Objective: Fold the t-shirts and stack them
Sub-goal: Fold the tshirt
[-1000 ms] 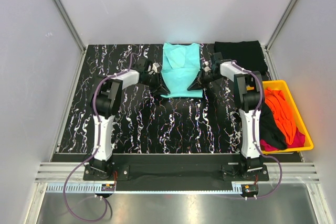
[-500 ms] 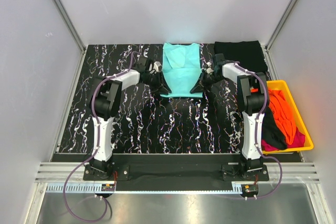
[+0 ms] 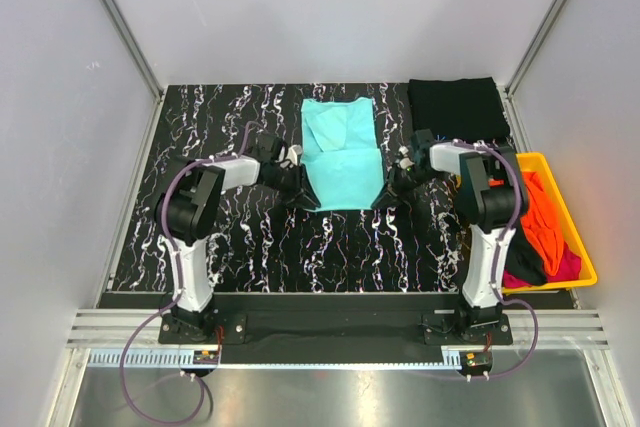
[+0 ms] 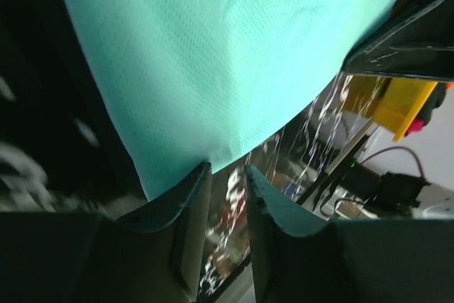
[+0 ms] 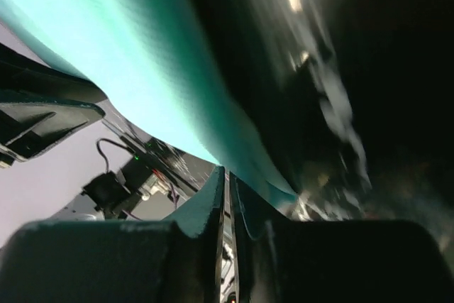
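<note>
The light teal t-shirt is one plain colour with a fine dotted mesh weave, and the table under it is black with white marbled streaks. The folded black t-shirt is plain. The yellow bin shows a bright orange t-shirt, black cloth and magenta cloth.

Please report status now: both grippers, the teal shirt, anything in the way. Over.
Left gripper part open and right gripper shut on near corners of teal t-shirt. Shirt partly folded, mid-table. Nothing in the way; black t-shirt lies apart, far right.
</note>
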Controlling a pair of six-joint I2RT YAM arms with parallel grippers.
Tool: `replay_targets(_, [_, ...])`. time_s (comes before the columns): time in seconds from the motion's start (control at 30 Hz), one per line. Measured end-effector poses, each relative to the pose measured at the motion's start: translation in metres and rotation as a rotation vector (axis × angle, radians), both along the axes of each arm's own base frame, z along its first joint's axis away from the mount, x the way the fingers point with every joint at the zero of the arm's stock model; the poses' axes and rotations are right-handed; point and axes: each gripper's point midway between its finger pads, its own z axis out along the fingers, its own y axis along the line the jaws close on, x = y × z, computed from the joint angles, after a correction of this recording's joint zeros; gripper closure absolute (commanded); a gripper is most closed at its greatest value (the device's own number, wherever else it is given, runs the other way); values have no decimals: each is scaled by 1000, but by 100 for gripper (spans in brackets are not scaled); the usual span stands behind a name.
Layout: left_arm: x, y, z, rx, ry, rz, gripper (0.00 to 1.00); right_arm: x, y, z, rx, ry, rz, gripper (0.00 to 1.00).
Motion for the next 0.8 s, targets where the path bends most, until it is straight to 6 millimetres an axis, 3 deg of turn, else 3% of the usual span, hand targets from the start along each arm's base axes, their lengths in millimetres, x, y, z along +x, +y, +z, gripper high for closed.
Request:
replay_targets(0.13, [-54, 2, 0, 34, 24, -49, 66, -53, -9, -2, -25, 48, -3, 85])
replay_targets(0.27, [-117, 8, 2, 87, 53, -97, 59, -97, -16, 9, -40, 67, -20, 79])
replay_targets(0.37, [-138, 15, 15, 90, 36, -87, 56, -116, -15, 29, -26, 19, -28, 75])
replay_targets(0.47, [-130, 17, 37, 64, -40, -49, 55, -116, -14, 49, -8, -51, -37, 72])
replay_targets(0.6, [-108, 19, 54, 35, -95, 3, 58, -101, -11, 59, 3, -91, -41, 71])
replay_targets(0.8, [-58, 25, 47, 11, -84, 108, 62, -41, 2, 60, 15, -119, -39, 75])
